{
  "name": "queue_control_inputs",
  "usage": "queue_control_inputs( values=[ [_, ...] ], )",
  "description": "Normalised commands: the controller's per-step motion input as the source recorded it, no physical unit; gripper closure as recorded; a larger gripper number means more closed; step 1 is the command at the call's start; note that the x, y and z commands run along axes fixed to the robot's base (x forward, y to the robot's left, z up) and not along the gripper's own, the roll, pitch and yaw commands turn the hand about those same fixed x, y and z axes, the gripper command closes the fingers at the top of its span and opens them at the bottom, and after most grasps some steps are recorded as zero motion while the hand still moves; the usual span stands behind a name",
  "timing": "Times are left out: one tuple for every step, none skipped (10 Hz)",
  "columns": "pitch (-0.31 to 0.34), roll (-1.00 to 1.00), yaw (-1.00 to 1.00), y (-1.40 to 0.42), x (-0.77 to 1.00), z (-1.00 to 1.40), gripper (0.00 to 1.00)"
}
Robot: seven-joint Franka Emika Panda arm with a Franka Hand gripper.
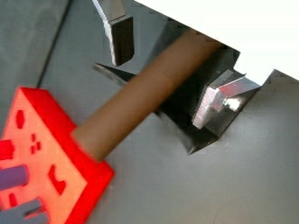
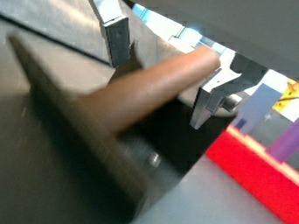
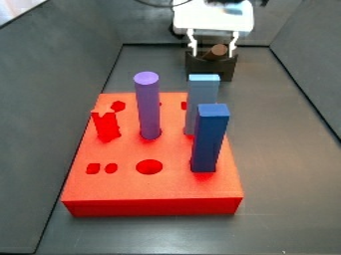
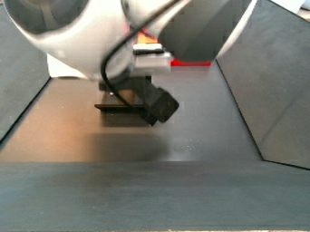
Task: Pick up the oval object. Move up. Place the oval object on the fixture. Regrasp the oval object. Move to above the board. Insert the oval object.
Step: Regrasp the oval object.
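Resting on the fixture (image 1: 193,122), the oval object (image 1: 146,92) is awaiting regrasp; gripper (image 1: 176,66) fingers are straddling it apart, still opening.

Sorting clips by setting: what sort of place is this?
Probably a robot lab test cell: a dark walled tabletop, a red board with shaped holes, and the claw around the oval object lying on the fixture.
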Motion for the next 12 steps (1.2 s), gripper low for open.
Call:
queue_control_inputs(
  values=[
    [0.05,0.01,0.04,0.0,-0.03,1.0,0.0],
    [0.056,0.02,0.03,0.0,-0.03,1.0,0.0],
    [0.076,0.04,0.02,0.0,-0.04,1.0,0.0],
    [0.082,0.05,0.01,0.0,-0.04,0.92,0.0],
    [0.094,0.06,-0.01,0.0,-0.03,0.68,0.0],
    [0.094,0.06,-0.02,0.0,-0.03,0.5,0.0],
    [0.083,0.05,-0.04,0.0,-0.02,0.26,0.0],
    [-0.025,-0.06,-0.03,0.0,-1.0,0.0,0.0],
    [-0.057,-0.07,-0.04,0.0,-1.0,-0.01,0.0],
    [-0.088,-0.04,-0.04,0.0,-1.0,0.02,0.0],
    [-0.103,-0.01,-0.03,0.0,-1.0,0.02,0.0],
    [-0.115,0.01,-0.01,0.0,-1.0,0.02,0.0]
  ],
)
